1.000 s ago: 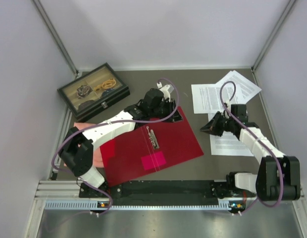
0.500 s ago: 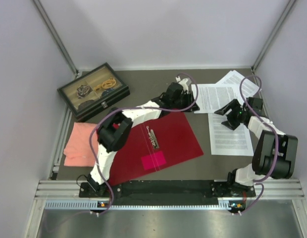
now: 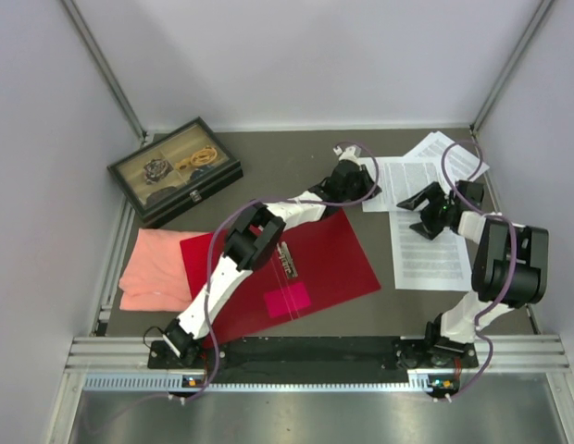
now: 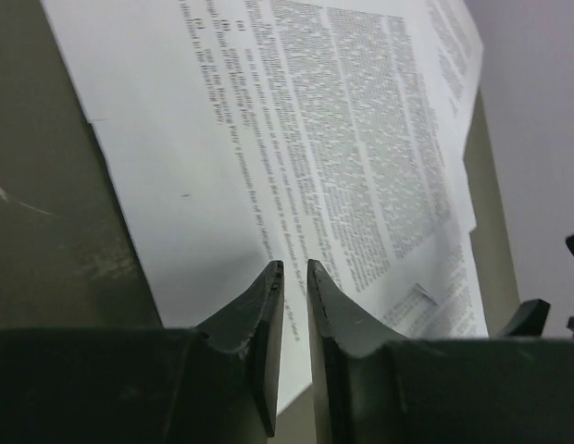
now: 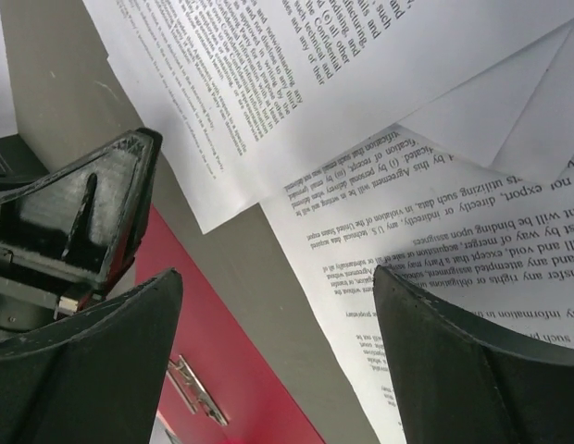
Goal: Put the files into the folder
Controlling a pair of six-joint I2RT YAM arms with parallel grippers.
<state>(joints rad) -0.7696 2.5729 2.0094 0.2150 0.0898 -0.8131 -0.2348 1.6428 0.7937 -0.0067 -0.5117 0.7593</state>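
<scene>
Open red folder (image 3: 296, 268), centre frame, metal clip (image 3: 286, 257) showing; white printed files (image 3: 412, 194) upper right. Left gripper (image 4: 292, 277) nearly closed over a sheet; right gripper (image 5: 278, 305) spread wide.

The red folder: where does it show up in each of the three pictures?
Top view: the folder lies open at centre, between the pink cloth and the files.
Left wrist view: not in it; only files and table.
Right wrist view: a red strip at bottom left, clip showing.
Shared landmark: the printed files.
</scene>
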